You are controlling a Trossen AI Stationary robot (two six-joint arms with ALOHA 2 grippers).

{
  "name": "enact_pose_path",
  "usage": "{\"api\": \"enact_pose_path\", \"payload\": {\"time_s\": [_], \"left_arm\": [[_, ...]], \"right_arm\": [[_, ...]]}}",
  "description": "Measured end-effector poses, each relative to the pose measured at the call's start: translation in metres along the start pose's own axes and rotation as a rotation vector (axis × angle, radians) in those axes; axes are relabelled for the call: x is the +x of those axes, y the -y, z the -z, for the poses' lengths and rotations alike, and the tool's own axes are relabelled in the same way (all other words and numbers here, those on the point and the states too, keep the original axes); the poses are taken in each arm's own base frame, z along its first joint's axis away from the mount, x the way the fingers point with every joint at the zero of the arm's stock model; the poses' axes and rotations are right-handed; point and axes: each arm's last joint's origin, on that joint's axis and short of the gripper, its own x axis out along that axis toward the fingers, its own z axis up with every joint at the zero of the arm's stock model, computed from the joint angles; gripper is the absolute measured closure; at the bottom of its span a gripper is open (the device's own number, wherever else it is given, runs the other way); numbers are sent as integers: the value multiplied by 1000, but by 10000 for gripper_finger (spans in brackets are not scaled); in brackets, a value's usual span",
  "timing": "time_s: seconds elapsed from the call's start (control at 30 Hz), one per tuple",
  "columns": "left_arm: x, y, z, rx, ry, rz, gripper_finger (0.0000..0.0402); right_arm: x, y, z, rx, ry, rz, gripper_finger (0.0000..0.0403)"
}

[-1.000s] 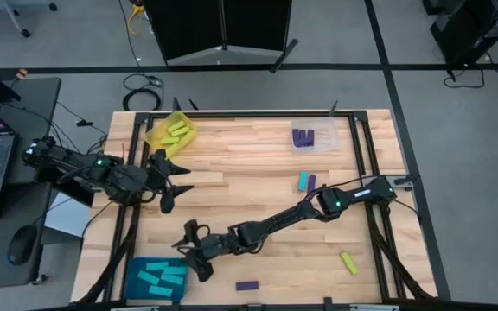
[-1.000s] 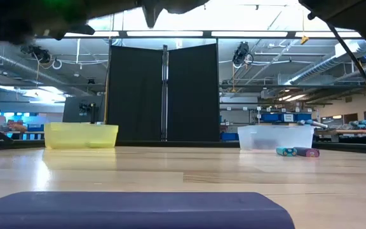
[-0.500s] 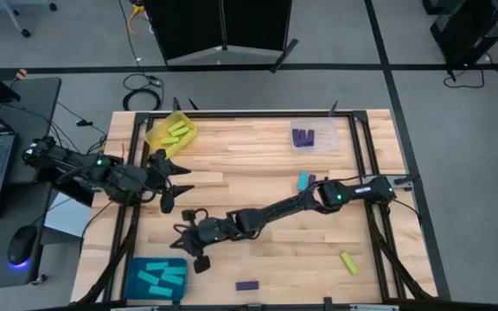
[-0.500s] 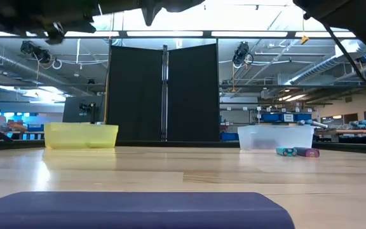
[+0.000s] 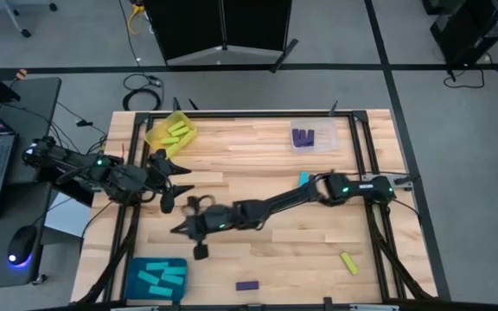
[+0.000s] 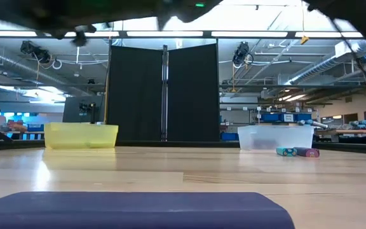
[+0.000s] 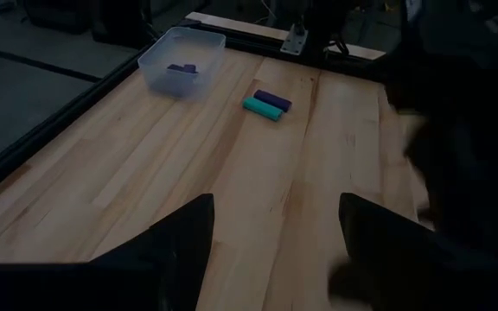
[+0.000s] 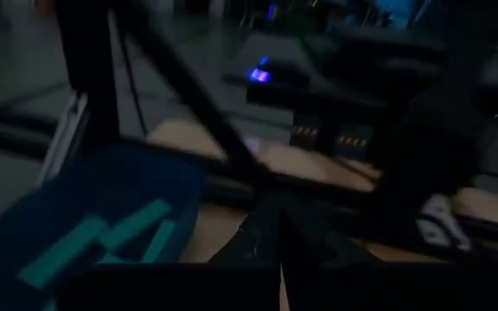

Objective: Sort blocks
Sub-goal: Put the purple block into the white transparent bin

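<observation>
The right gripper [image 5: 190, 231] hangs over the worktop [image 5: 258, 164] near its left front part, its fingers closed together with nothing between them, the arm stretched long across from the right side; just past it toward the front left corner sits the teal tray [image 5: 156, 278], holding several cyan blocks [image 5: 161, 276], which the right wrist view also shows lying in the tray [image 8: 102, 238]; the left gripper [image 5: 173, 181] waits by the left edge, its fingers spread apart and empty, pointing across the wood toward the far side; in its wrist view a cyan block [image 7: 262, 108] and a dark purple block [image 7: 272, 100] lie side by side, touching, on the bare boards, with the clear tray [image 7: 182, 60] beyond them holding purple blocks [image 7: 180, 68]; from above, that clear tray [image 5: 313, 136] stands at the back right, and the yellow tray [image 5: 170, 131] at the back left carries yellow-green blocks [image 5: 177, 131]; a lone yellow-green block [image 5: 348, 263] lies near the front right, and a lone dark purple block [image 5: 247, 285] lies at the front edge, filling the foreground of the low view [image 6: 138, 210].
</observation>
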Motion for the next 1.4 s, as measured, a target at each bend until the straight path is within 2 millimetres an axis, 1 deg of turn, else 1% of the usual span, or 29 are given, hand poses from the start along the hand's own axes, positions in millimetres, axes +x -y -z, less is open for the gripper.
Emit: {"api": "enact_pose_path", "payload": {"time_s": [0.07,0.1,0.13,0.23,0.33,0.47,0.57,0.63,0.73,0.83,0.9,1.0,1.2,1.4], "left_arm": [[0,0,0,0,0,1,145],[0,0,0,0,1,2,145],[0,0,0,0,1,2,145],[5,3,1,16,-19,0,145],[20,12,5,59,-72,11,145],[53,33,13,99,-148,116,145],[80,53,26,134,-218,213,145],[94,66,34,149,-228,264,145],[111,85,49,183,-249,344,145],[121,106,60,218,-264,407,145],[127,121,64,245,-273,435,145],[138,143,71,281,-305,463,145],[159,184,82,318,-375,548,145],[174,214,88,320,-413,552,141]], "right_arm": [[-20,8,-2,24,65,18,398],[-32,12,1,35,82,37,398],[-47,15,3,51,112,66,398],[-93,22,19,93,132,165,398],[-141,23,32,139,119,293,398],[-200,16,44,182,134,446,396],[-240,7,48,193,166,544,394],[-267,1,50,196,195,606,395],[-300,-8,56,196,207,678,394],[-328,-14,58,212,238,728,394],[-340,-17,62,219,243,725,394],[-350,-19,65,236,255,702,393],[-353,-24,66,222,245,689,393],[-353,-26,66,214,239,676,392]]}}
